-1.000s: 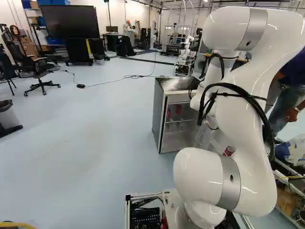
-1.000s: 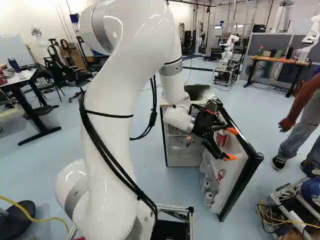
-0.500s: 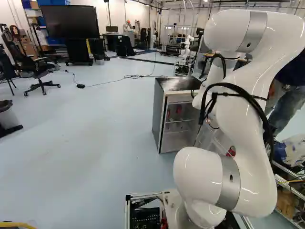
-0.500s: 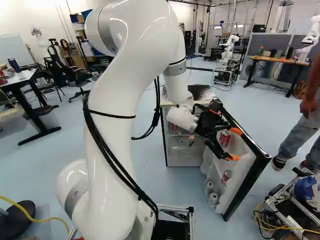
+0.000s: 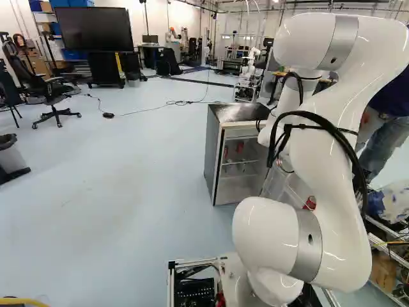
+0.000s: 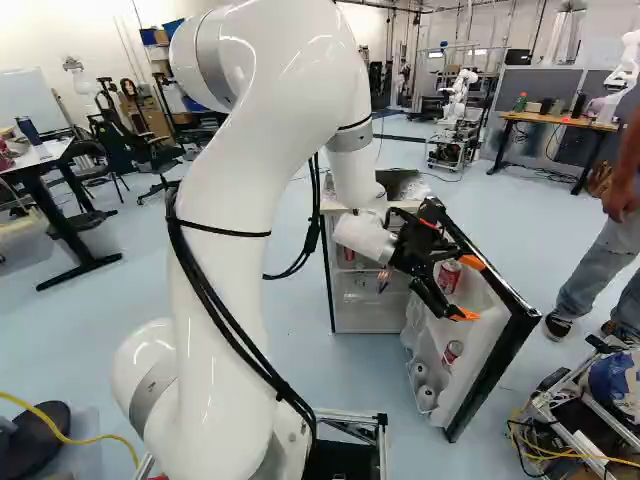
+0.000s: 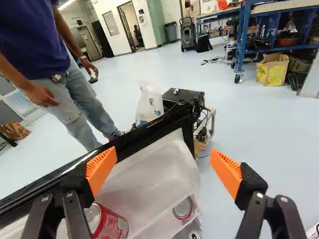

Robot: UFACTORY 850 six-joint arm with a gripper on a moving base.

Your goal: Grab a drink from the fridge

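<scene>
Wide floor (image 7: 264, 124) past door edge (image 7: 154, 130), jaws apart

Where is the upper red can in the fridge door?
Right of the middle in the right base view, the upper red can sits in the open fridge door, above the lower red can and near the open end effector.

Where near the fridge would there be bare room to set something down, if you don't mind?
In the left base view, the floor between the fridge and trash bin is bare. Crowded: the open door, with soda cans in its bins and the jaws, apart, close by.
</scene>
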